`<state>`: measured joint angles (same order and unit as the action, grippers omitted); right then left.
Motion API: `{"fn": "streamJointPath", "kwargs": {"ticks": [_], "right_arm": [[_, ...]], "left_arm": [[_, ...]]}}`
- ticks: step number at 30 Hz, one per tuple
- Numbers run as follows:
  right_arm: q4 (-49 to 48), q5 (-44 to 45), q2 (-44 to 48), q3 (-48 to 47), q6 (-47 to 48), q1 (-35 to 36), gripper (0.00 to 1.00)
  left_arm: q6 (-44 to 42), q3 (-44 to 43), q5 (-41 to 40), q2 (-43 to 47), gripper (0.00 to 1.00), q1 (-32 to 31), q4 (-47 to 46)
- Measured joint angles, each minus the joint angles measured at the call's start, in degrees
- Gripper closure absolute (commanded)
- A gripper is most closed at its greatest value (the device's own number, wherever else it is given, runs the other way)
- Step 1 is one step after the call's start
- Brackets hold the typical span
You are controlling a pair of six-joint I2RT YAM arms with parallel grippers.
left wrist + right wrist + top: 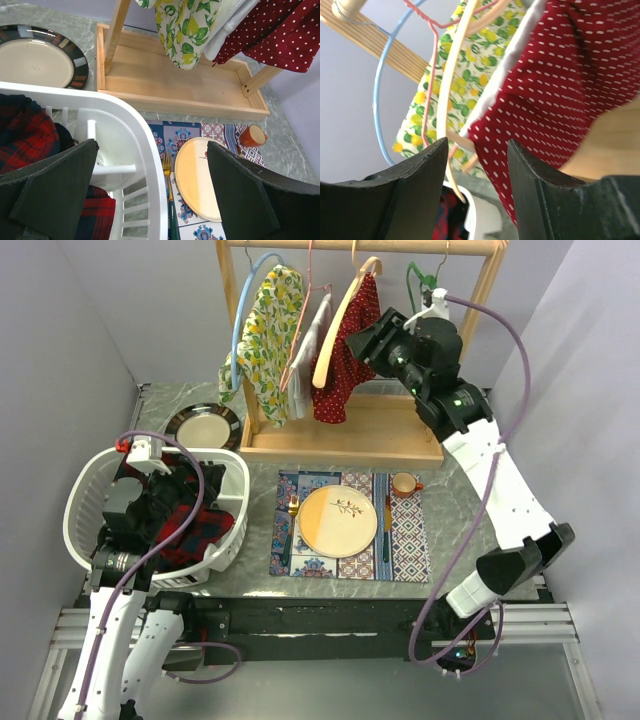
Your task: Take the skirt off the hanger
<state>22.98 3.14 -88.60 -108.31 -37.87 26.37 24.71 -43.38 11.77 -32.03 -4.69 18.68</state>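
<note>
Skirt of red cloth with white dots point(345, 360): far side of the scene, draped on a pale wooden hanger point(331, 345) on the wooden clothes rack point(350, 445), not yet off it.

Near left: left gripper point(150, 165) spread wide with nothing between the fingers, hovering over the white plastic laundry basket point(228, 468) holding red-and-black plaid cloth point(27, 137). Likely parked there to keep out of the way, or waiting to receive.

Middle: patterned placemat point(410, 540) with a round cream plate point(338, 520) and a small orange mug point(404, 483), well apart from the work.

Far: right gripper point(477, 150) up at the rack's right end, jaws apart, just right of the skirt's edge and the hanger's lower tip. Probably lined up to pinch the cloth and draw it down off the hanger. Actual contact with the cloth hard to judge from the wrist view.

Just left of the skirt: a whitish garment point(315, 335) and a lemon-print garment point(265, 335), close enough to snag.
</note>
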Motion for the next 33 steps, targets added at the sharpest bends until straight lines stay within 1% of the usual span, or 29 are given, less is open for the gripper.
{"fn": "streamJointPath", "kwargs": {"ticks": [5, 10, 12, 13, 14, 15, 17, 18, 19, 20, 21, 23, 26, 30, 31, 33], "right_arm": [[-5.0, -1.1, -2.5, -0.1, -2.1, 0.5, 0.40], [-8.3, -3.1, -6.1, -1.4, -3.1, 0.5, 0.42], [-9.5, -4.2, -8.2, -2.4, -3.4, 0.5, 0.44], [-10.0, -4.7, -9.1, -3.0, -3.5, 0.5, 0.48], [-10.2, -5.1, -10.0, -3.6, -3.5, 0.5, 0.58], [-10.3, -5.6, -11.0, -4.4, -3.5, 0.7, 0.62], [-10.8, -6.5, -12.8, -6.1, -3.3, 0.7, 0.68], [-11.0, -6.9, -13.6, -6.8, -3.3, 0.7, 0.66], [-11.1, -7.1, -13.9, -7.1, -3.2, 0.7, 0.61], [-11.3, -7.3, -14.0, -7.1, -3.2, 0.7, 0.50], [-11.5, -7.5, -14.0, -7.1, -3.3, 0.7, 0.47], [-12.8, -7.8, -14.0, -7.2, -3.5, 0.7, 0.45], [-14.3, -8.0, -14.0, -7.2, -3.5, 0.7, 0.49], [-14.9, -8.4, -14.0, -7.2, -3.6, 0.7, 0.50], [-14.9, -8.6, -14.1, -7.2, -3.7, 0.7, 0.57], [-15.5, -8.9, -14.3, -7.3, -3.6, 0.7, 0.65]], "left_arm": [[0.0, 0.0, 0.0, 0.0, 0.03, 0.0, 0.0], [0.0, 0.1, 0.0, 0.2, 0.03, 0.0, 0.0], [0.0, 0.1, 0.0, 0.3, 0.03, 0.0, 0.0], [0.0, 0.1, 0.0, 0.3, 0.03, 0.0, 0.0], [0.0, 0.1, 0.0, 0.3, 0.03, 0.0, -0.1], [0.0, 0.1, 0.0, 0.3, 0.03, 0.0, -0.2], [0.0, 0.1, 0.0, 0.3, 0.03, 0.0, -0.2], [0.0, 0.1, 0.0, 0.3, 0.03, 0.0, -0.3], [0.0, 0.1, 0.0, 0.3, 0.03, 0.0, -0.3], [0.0, 0.1, 0.0, 0.3, 0.03, 0.0, -0.4], [-0.1, 0.1, 0.0, 0.3, 0.03, 0.0, -0.4], [-0.1, 0.1, 0.0, 0.3, 0.03, 0.0, -0.4], [-0.1, 0.1, 0.0, 0.5, 0.03, 0.0, -0.4], [-0.1, 0.1, 0.0, 0.7, 0.03, 0.0, -0.4], [-0.1, 0.1, 0.0, 0.8, 0.03, 0.0, -0.5], [-0.1, 0.1, 0.0, 0.7, 0.03, 0.0, -0.4]]}}
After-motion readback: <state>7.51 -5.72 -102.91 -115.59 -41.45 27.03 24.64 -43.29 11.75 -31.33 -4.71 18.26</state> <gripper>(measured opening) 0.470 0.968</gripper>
